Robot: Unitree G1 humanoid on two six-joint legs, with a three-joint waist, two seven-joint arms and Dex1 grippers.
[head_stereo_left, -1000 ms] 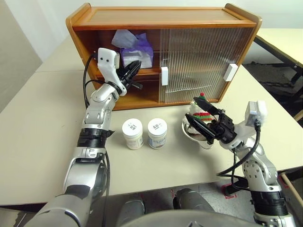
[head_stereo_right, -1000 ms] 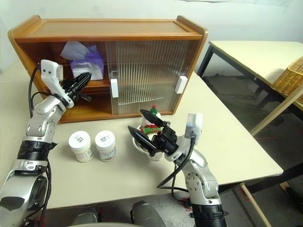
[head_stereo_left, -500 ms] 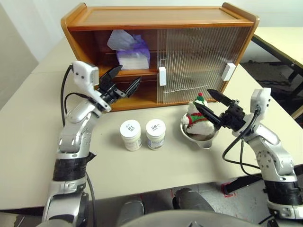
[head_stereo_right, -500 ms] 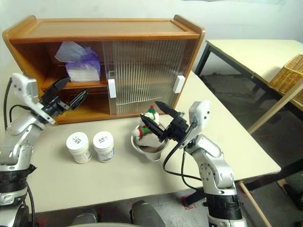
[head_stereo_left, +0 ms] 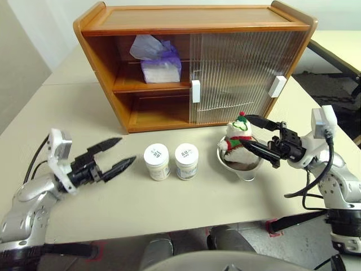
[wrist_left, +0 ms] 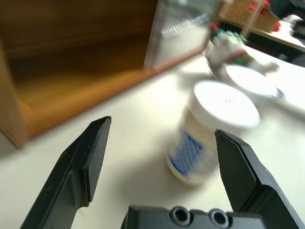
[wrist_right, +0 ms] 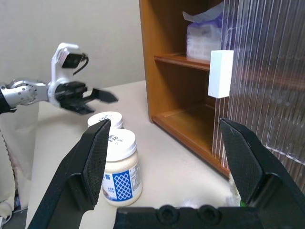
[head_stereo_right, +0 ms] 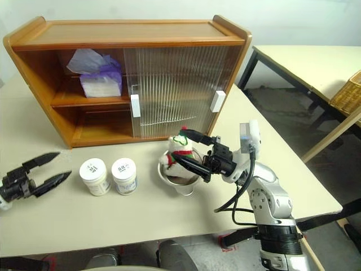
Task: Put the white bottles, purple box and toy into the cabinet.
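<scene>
Left eye view shows the left hand [head_stereo_left: 117,154] low over the worktop [head_stereo_left: 51,124], fingers wide apart and holding nothing, pointing at the two bottles [head_stereo_left: 157,161] [head_stereo_left: 186,161], which stand side by side just beyond its tips. The right hand [head_stereo_left: 253,132] is also wide open and empty, its fingers on either side of the toy [head_stereo_left: 237,133], which sits in a steel bowl [head_stereo_left: 241,169]. Behind them, the cabinet [head_stereo_left: 192,22] has its left half open, with the box [head_stereo_left: 161,68] on the upper shelf.
</scene>
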